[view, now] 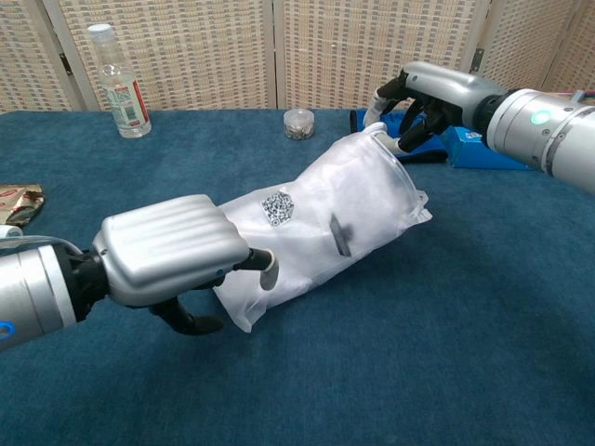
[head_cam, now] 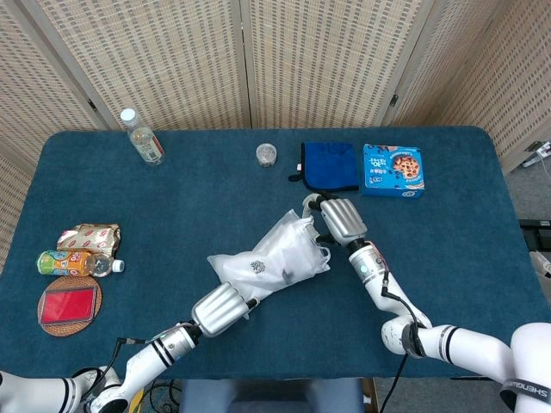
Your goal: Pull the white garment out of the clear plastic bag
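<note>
clear plastic bag (view: 321, 228) holding the white garment (head_cam: 274, 255), lying slantwise at mid-table on the blue cloth. the load looks soft, light and limp, and the film likely slippery; a firm hold at each end seems the best purchase. right hand (view: 429, 96) has curled fingers pinching the raised open mouth. left hand (view: 167, 255) sits at the closed lower end with a finger against the film, though whether it has a true grip cannot be told. nearby: blue folded cloth (head_cam: 330, 165), cookie box (head_cam: 393, 169).
</note>
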